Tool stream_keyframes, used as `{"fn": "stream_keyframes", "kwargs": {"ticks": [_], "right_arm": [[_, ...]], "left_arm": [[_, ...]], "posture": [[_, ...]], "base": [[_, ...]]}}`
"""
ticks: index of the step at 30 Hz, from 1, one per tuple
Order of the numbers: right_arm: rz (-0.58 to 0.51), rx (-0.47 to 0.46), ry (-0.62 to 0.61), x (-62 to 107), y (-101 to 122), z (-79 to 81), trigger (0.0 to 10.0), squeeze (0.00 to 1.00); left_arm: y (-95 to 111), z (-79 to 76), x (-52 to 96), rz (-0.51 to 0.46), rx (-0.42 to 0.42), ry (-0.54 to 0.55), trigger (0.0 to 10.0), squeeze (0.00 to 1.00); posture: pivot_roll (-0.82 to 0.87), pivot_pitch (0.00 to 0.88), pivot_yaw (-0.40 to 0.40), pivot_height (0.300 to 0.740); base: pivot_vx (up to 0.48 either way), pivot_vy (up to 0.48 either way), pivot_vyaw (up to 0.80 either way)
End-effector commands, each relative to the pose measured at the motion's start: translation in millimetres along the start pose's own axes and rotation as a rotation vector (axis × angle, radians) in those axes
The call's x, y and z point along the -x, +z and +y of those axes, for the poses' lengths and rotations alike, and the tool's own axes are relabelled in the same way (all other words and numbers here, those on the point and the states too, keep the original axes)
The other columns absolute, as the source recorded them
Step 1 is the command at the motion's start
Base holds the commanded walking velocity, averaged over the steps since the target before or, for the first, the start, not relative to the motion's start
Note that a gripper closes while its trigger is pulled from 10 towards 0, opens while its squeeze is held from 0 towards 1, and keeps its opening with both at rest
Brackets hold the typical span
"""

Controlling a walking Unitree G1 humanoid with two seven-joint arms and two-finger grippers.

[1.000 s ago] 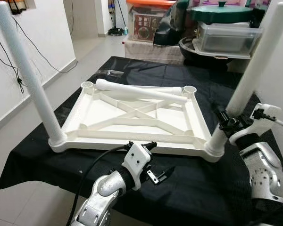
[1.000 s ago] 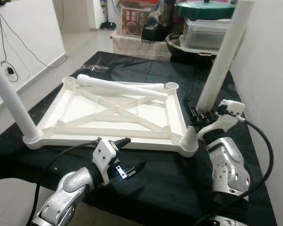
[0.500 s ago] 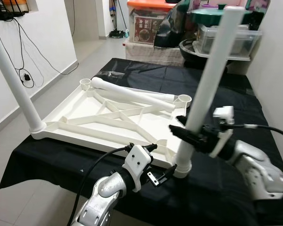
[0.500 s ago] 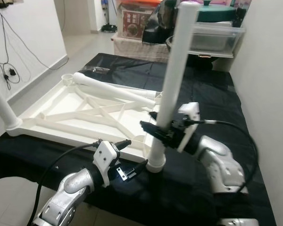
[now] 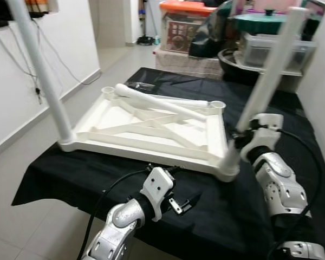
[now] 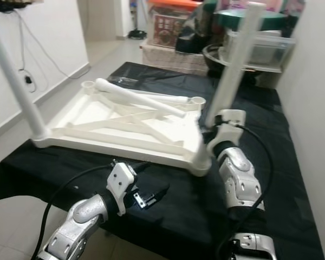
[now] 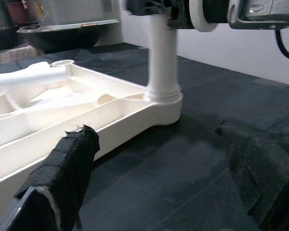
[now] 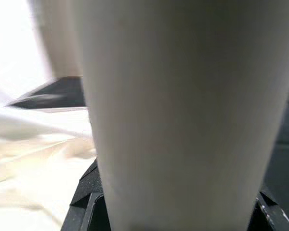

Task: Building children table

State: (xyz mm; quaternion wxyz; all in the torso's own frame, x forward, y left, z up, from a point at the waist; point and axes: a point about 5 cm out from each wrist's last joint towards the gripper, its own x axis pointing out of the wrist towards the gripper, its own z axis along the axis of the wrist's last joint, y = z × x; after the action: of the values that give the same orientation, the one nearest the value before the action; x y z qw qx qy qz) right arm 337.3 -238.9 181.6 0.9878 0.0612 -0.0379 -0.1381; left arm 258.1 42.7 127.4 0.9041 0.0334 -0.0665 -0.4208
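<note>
the right gripper is clamped low on the upright table leg, whose long axis rises steeply from its corner socket of the upturned tabletop, while the left gripper hangs open, nearer the robot.

No legible text, seemingly

white table frame, black cloth.
</note>
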Motion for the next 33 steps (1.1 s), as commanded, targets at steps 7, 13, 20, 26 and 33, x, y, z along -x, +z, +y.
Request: {"fn": "stream_keyframes", "kwargs": {"ticks": [7,13,20,26,33], "right_arm": [[0.062,-0.04,-0.597,33.7,-22.3,-31.2,0.0,0.0],[-0.03,-0.039,-0.411,25.0,-17.0,1.3,10.0,1.0],[-0.15,-0.135,0.168,11.6,8.5,19.6,10.0,0.0],[-0.058,-0.115,0.639,22.6,19.5,8.2,10.0,0.0],[0.049,-0.051,1.133,49.7,23.6,14.0,10.0,0.0]], "left_arm": [[0.0,0.1,0.9,0.009,-0.011,-0.003,10.0,0.0],[0.2,0.7,0.6,0.01,-0.011,-0.001,10.0,0.0],[-0.1,0.8,0.0,0.009,-0.011,0.0,10.0,0.0],[-1.1,0.6,-0.8,0.009,-0.011,-0.002,10.0,0.0],[-3.0,-0.6,-0.8,0.01,-0.014,-0.007,10.0,0.0]], "posture": [[0.07,0.0,-0.049,0.74],[0.07,0.0,-0.049,0.74],[0.07,0.0,-0.053,0.74],[0.07,0.0,-0.05,0.74],[0.07,0.0,-0.054,0.74]], "base": [[0.0,0.0,0.0],[0.0,0.0,0.0],[0.0,0.0,0.0],[0.0,0.0,0.0],[0.0,0.0,0.0]]}}
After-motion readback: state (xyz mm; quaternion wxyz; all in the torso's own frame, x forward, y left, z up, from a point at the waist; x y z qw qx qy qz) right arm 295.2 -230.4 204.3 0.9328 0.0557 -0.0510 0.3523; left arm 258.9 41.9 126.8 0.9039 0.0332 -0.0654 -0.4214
